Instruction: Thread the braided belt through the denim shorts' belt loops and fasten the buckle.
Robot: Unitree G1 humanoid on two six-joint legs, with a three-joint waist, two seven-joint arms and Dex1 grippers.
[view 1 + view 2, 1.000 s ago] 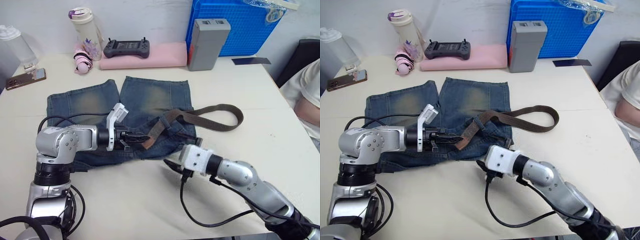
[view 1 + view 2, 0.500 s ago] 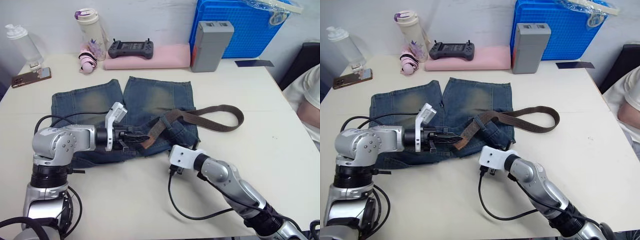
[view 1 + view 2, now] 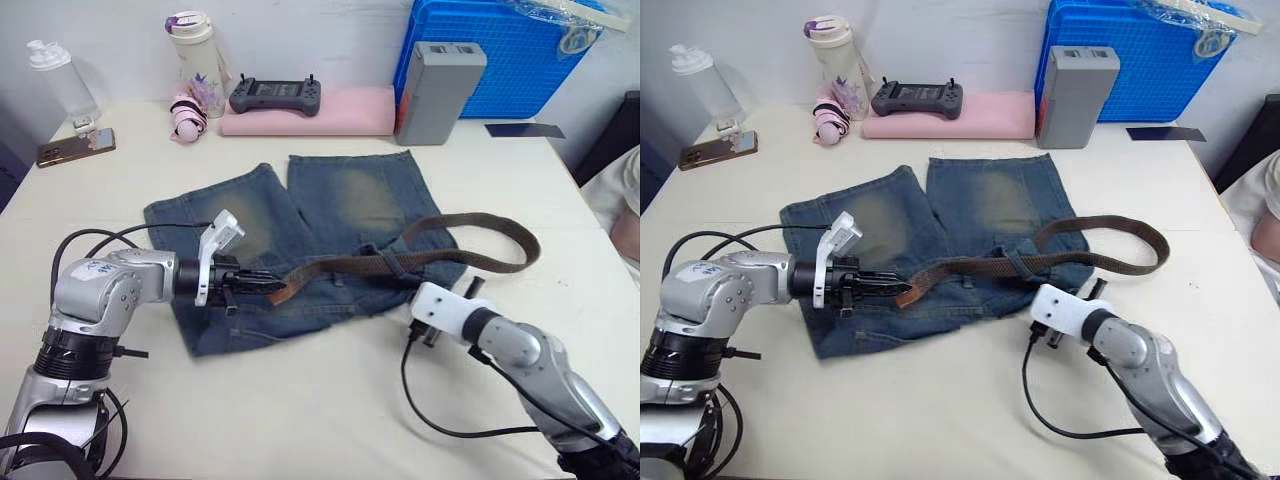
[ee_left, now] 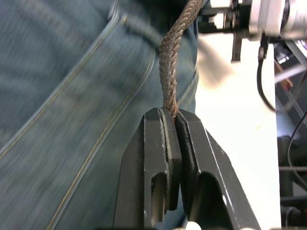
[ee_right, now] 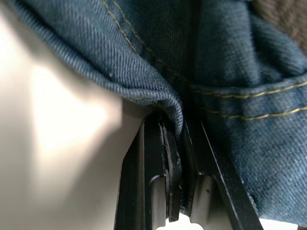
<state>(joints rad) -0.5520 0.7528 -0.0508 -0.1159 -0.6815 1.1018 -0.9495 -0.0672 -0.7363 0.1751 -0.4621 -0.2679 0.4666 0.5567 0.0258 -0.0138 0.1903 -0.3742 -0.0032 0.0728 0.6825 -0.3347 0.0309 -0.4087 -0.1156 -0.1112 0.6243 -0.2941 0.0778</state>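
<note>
Left eye view: braided belt [image 3: 400,262] lying across the waistband of the denim shorts [image 3: 300,240], tan tip held at the robot's left.

Belt's long axis runs left to right along the waist; the tip end points at the left gripper [image 3: 262,284], whose fingers are pressed together on the strap. From there the strap passes under one belt loop [image 3: 392,262], then curves back in a loop over the table [image 3: 300,420] beyond the shorts' right edge; buckle cannot be made out. Right gripper [image 5: 175,143] pinches the waistband edge at the right end, fingers clamped on denim. The left arm is the nearer to the tip, so further pulling likely goes leftward along the waistband.
</note>
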